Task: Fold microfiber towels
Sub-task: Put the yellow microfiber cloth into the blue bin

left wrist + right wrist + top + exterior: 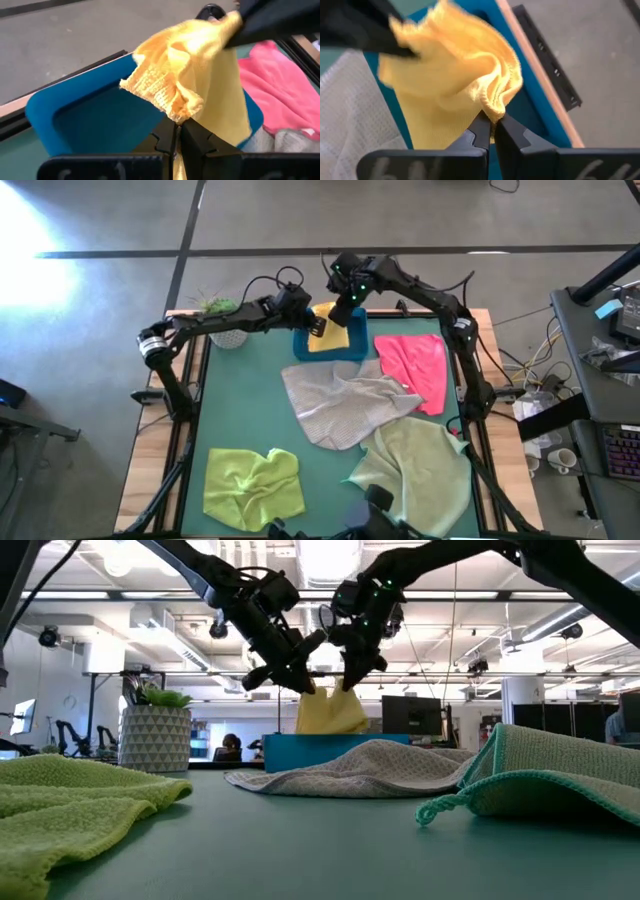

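Note:
The yellow towel [330, 712] hangs over the blue tray [305, 345] at the table's far edge, held up between both grippers. My left gripper [178, 125] is shut on its left upper end and my right gripper [492, 125] on its right upper end. The grey towel [345, 405] lies crumpled mid-table with one end against the tray. Flat to its right lies the pink towel [415, 365]. The sage towel [415, 465] is at the near right and the lime green towel [250, 485] at the near left. My left gripper pinches a bunched corner of the yellow towel's edge [182, 111] between its two fingers, coming slanting down from the table's left. The cloth is gathered into several folds there and hangs slack below. My right gripper pinches a bunched, rolled-over piece of the towel's hem [493, 107] between its two fingers, slanting down from the far right. The towel droops from it toward the tray, and the tray wall hides its lower end [335, 725] in the low view.
A patterned pot with a green plant [225, 325] stands at the far left corner beside the left arm. The towels take up the table's middle and right; bare green mat [240, 400] lies left of the grey towel.

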{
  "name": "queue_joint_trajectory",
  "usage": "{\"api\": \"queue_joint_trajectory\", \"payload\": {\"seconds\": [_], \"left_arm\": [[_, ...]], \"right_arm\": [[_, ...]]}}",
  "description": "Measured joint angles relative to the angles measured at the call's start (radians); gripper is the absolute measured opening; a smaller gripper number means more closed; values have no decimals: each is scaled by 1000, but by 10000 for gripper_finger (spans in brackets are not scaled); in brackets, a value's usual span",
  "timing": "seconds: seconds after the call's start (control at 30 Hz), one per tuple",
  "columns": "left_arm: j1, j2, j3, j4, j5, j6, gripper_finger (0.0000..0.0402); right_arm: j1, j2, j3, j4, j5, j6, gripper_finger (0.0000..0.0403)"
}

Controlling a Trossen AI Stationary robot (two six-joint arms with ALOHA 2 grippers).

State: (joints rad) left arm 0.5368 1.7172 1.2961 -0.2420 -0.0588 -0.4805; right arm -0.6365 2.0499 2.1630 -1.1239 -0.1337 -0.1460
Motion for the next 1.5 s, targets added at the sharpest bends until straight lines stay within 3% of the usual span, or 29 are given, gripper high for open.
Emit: {"api": "queue_joint_trajectory", "payload": {"seconds": [0.2,0.7,1.07,1.5], "left_arm": [[5,-1,-9,-41,-65,-9,1],[54,-2,-63,-43,-93,-9,1],[60,94,-55,16,-78,-11,1],[64,111,-55,18,-101,-13,1]], "right_arm": [[0,0,-96,44,-6,10,8],[-4,6,-252,232,-9,67,8],[-38,6,-257,281,0,52,8],[-46,17,-332,332,-7,48,8]]}}
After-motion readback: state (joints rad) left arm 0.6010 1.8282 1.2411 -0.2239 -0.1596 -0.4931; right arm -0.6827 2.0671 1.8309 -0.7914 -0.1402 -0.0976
